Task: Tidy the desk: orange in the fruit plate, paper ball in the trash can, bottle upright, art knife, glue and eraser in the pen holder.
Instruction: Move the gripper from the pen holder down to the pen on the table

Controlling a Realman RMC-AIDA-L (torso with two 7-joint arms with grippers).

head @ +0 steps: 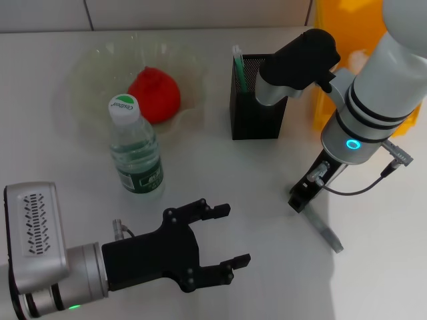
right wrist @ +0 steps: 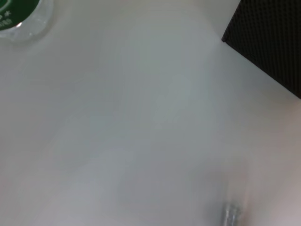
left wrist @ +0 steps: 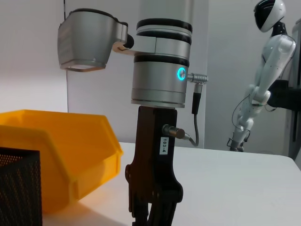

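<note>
The orange (head: 155, 93) lies in the clear fruit plate (head: 90, 80) at the back left. The bottle (head: 137, 150) stands upright in front of the plate; its green label shows in the right wrist view (right wrist: 14, 14). The black mesh pen holder (head: 257, 100) holds a green and white stick (head: 238, 67). A grey art knife (head: 327, 233) lies on the table at the right. My right gripper (head: 299, 203) points down at the knife's far end and shows in the left wrist view (left wrist: 153, 219). My left gripper (head: 230, 237) is open and empty, low at the front. No eraser is in view.
A yellow bin (head: 333, 40) stands at the back right behind the pen holder and also shows in the left wrist view (left wrist: 61, 150). The pen holder's corner shows in the right wrist view (right wrist: 273, 47). Another white robot (left wrist: 263, 70) stands far off.
</note>
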